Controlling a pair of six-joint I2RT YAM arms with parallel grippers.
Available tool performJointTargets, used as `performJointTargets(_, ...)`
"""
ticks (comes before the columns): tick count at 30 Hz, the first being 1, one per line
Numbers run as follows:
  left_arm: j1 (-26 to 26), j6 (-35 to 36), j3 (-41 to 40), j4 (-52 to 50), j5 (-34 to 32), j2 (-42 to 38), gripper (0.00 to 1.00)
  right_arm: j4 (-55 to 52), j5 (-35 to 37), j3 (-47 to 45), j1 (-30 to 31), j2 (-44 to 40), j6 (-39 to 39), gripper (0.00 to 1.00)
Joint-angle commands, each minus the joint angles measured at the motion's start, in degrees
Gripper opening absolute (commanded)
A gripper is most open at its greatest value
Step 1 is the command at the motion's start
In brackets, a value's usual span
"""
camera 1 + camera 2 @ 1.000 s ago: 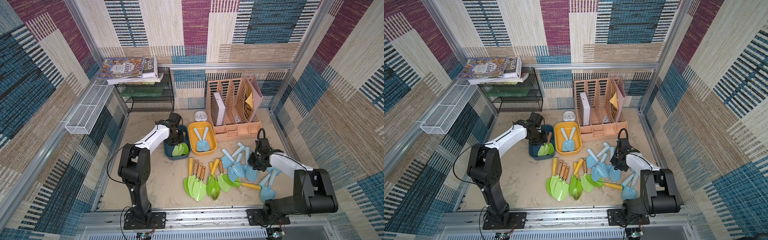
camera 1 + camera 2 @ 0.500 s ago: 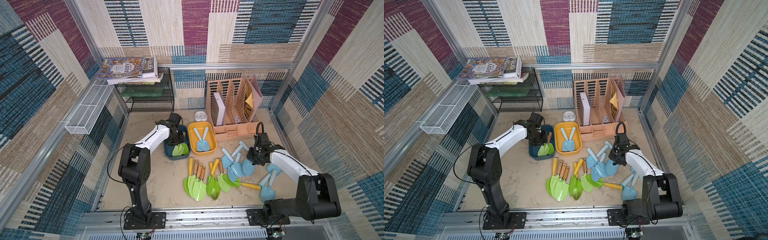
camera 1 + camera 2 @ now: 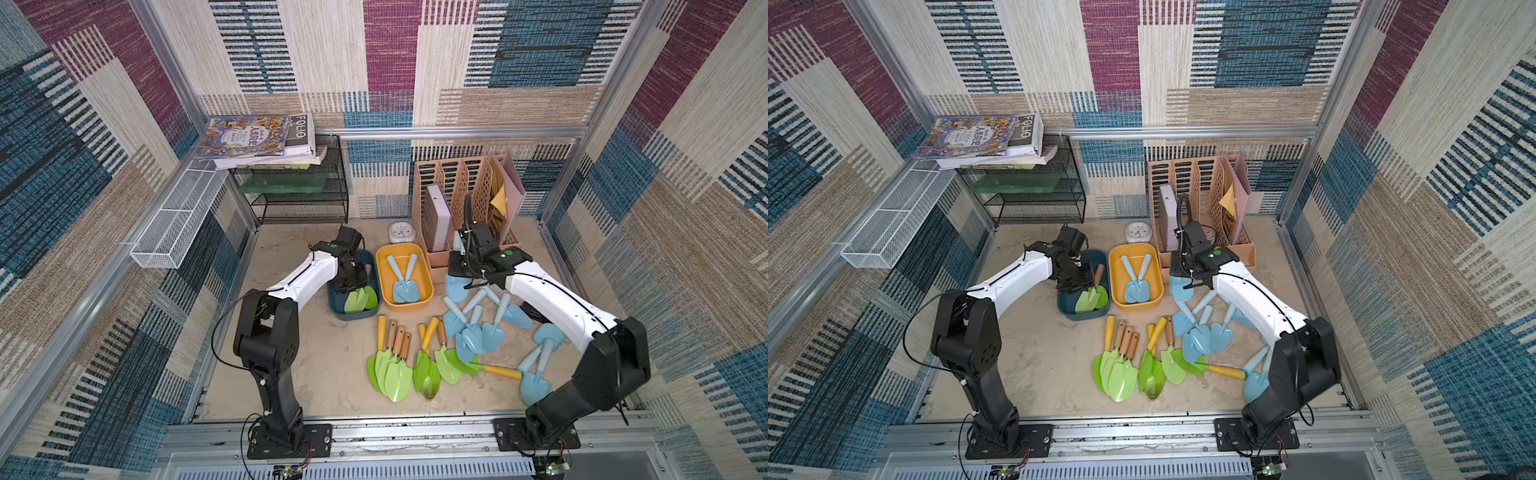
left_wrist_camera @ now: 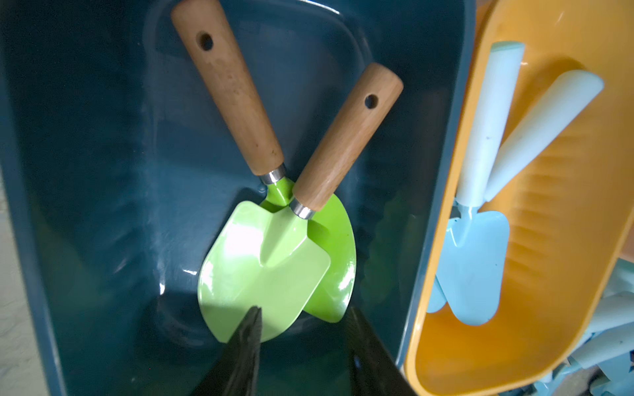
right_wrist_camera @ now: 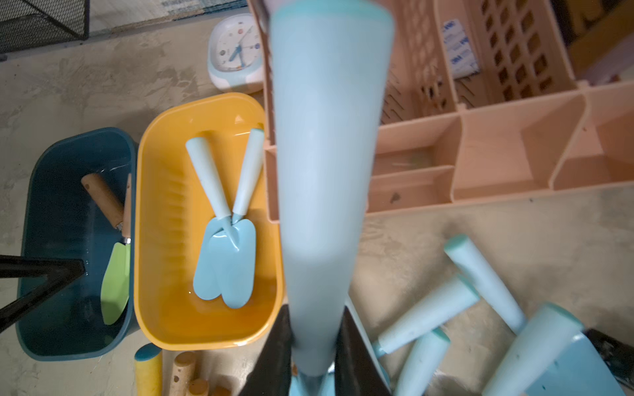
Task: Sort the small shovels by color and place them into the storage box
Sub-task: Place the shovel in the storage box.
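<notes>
Right gripper (image 5: 312, 360) is clamped on a pale blue shovel (image 5: 326, 171) low on its handle, apparently off the floor just beside the yellow box (image 5: 140, 223); left gripper (image 4: 303, 313) hangs part-open and empty over the adjoining dark blue box (image 4: 85, 171); gripped so near its blade, the shovel could swing and catch the yellow box's rim.

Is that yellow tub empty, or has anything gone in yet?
Not empty: two pale blue shovels lie inside the yellow tub, blades overlapping, handles spread apart.
</notes>
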Motion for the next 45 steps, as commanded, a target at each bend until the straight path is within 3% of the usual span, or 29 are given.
performJointTargets(1,0.04,0.10,-1.74,-0.53,-1.47,-2.40,0.43,1.12,-2.96,6.78,1.57,6.72,-4.38,0.06)
performJointTargets(12,-1.16,-1.22,-12.33,-0.26,-3.63,-11.38,0.43,-0.78,-9.89,28.37,3.56,28.94,-6.90,0.06)
performJointTargets(29,-6.43,1.52,-13.08,-2.15,-4.26,-12.55,0.43,-2.17,-8.51,28.53,5.31,37.20,-5.14,0.08)
performJointTargets(33,-7.43,2.19,-12.90,-2.74,-4.36,-12.31,0.43,-2.30,-8.85,28.50,5.37,37.64,-5.11,0.14)
performJointTargets(36,-8.13,2.92,-12.93,-3.23,-4.25,-12.13,0.44,-2.75,-8.95,28.56,5.42,37.56,-5.05,0.34)
performJointTargets(39,-8.96,3.77,-13.04,-3.95,-4.26,-11.79,0.46,-2.80,-7.62,28.07,5.61,36.08,-4.88,0.45)
performJointTargets(45,-10.30,4.59,-13.38,-4.35,-3.75,-11.41,0.48,0.88,-1.17,24.18,6.02,28.68,-4.52,0.51)
